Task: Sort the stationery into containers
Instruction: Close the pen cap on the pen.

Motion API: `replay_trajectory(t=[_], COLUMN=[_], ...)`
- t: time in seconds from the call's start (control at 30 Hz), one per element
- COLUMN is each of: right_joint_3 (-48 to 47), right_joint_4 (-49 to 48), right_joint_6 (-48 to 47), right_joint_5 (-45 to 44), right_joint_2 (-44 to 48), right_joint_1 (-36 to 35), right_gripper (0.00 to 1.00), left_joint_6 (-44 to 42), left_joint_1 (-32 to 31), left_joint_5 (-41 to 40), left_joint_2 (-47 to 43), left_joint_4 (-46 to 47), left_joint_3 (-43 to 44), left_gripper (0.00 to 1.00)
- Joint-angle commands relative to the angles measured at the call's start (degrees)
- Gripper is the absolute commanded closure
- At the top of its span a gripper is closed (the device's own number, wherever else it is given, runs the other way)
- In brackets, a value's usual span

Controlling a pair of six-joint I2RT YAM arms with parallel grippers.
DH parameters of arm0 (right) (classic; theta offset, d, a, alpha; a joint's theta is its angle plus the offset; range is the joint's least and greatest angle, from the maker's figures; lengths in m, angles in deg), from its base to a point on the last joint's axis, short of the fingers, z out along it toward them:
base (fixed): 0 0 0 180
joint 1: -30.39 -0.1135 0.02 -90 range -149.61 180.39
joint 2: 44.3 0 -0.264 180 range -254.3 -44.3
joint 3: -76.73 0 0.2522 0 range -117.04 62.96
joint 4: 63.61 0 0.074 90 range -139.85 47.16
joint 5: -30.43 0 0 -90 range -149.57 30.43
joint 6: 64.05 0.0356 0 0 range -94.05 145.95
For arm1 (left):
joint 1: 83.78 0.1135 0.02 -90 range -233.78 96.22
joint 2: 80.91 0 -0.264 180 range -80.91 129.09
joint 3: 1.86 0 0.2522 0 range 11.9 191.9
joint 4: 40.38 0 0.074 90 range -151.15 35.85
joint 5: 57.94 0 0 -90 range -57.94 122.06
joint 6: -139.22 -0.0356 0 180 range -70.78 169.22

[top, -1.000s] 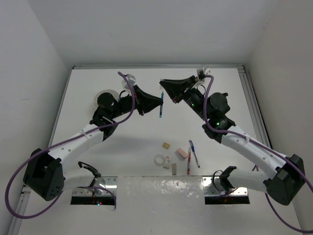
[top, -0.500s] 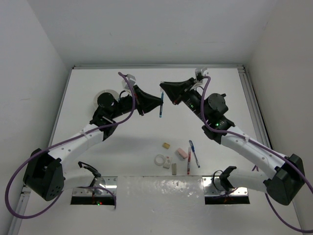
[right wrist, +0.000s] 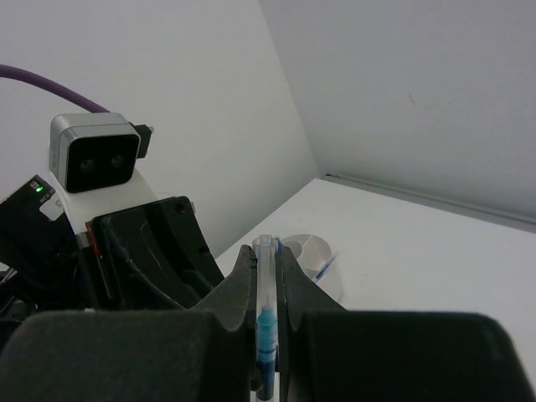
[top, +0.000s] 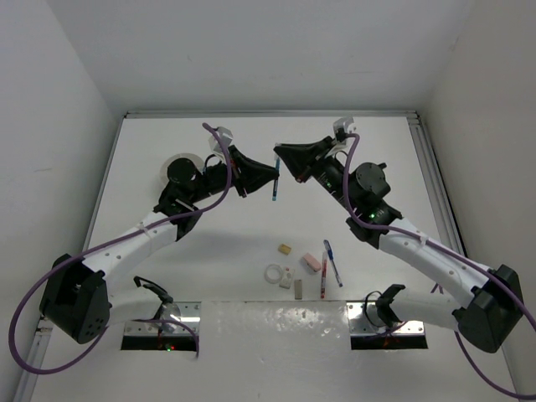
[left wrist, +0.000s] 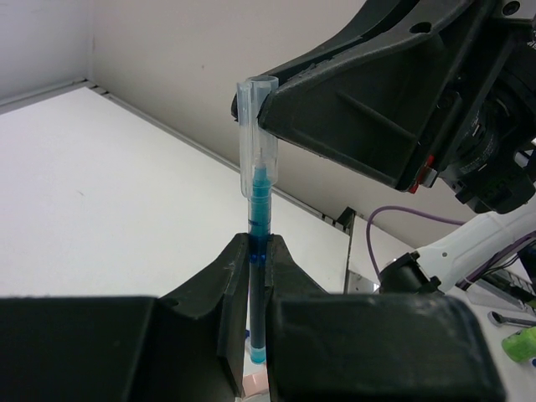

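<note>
1. The blue pen [left wrist: 256, 219] is up in the air above the far half of the table [top: 394, 138], held between both arms.
2. The left gripper [left wrist: 257, 251] is clamped on its barrel.
3. The right gripper [right wrist: 265, 255] is clamped on its clear end.
4. The white tub [right wrist: 311, 248] sits on the table by the left arm.
5. The tape ring [top: 274, 273], pink eraser [top: 311, 262] and tan block [top: 286, 249] lie at the near side.

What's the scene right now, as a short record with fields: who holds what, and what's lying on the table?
Left jaws: shut on blue pen, at its barrel
Right jaws: shut on its clear cap
Pen position: held up between both arms
Tub: on table, partly hidden by left arm
Loose items: tan block, tape ring, pink eraser, second blue pen, red pen
</note>
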Motion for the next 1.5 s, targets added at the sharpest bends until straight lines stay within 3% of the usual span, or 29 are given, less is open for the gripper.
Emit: replay_trajectory(t=[0.0, 0.4, 0.63, 1.03, 1.47], right_joint_3=[1.12, 8.24, 7.63, 12.73, 15.36], right_joint_4=[-1.30, -1.47, 5.02, 3.54, -1.82], right_joint_6=[0.37, 2.13, -2.62, -0.77, 2.13], right_joint_5=[-0.48, -0.92, -2.41, -4.08, -4.26], right_joint_2=[1.40, 1.49, 1.31, 4.21, 0.00], right_joint_1=[-0.64, -3.01, -5.03, -5.65, -9.07], right_gripper=[1.00, 1.00, 1.00, 1.00, 1.00], left_joint_6=[-0.11, 0.68, -0.46, 0.95, 1.47], left_joint_1=[1.39, 2.09, 2.36, 5.08, 4.99], left_joint_5=[-1.07, 0.24, 0.16, 0.51, -0.46], left_joint_2=[-0.17, 1.58, 2.11, 1.59, 1.76], left_joint_4=[1.99, 7.87, 6.12, 7.79, 9.81], left_joint_3=[2.69, 4.09, 4.97, 4.62, 4.71], left_gripper=[1.00, 1.00, 1.00, 1.00, 1.00])
